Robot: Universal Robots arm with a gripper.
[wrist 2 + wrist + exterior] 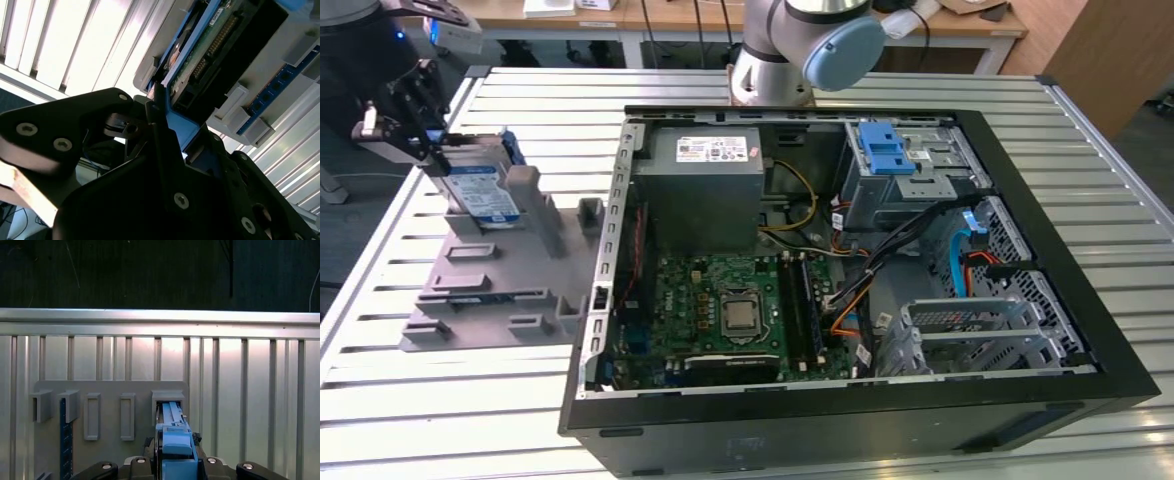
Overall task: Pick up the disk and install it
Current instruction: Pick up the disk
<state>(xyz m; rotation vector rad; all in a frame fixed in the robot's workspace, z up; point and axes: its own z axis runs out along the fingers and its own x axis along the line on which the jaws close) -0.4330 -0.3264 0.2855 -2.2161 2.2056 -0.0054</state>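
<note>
The fingers (pixel 159 125) are closed on the disk (pixel 478 190), with its blue rail edge clamped between them. Beyond the fingertips, the disk stands on edge at a slot of the grey holder (pixel 487 290) on the tabletop (pixel 454 420). The upright slot probably leaves that edge free to grasp. The open computer case (pixel 1067 340) sits well apart.

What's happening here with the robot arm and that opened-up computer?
The arm's gripper is closed on the disk, a hard drive with blue side rails. The disk stands upright on edge at one end of the grey holder on the slatted table. That is at the exterior view's left, apart from the open computer case. The disk is not yet in the case.
</note>
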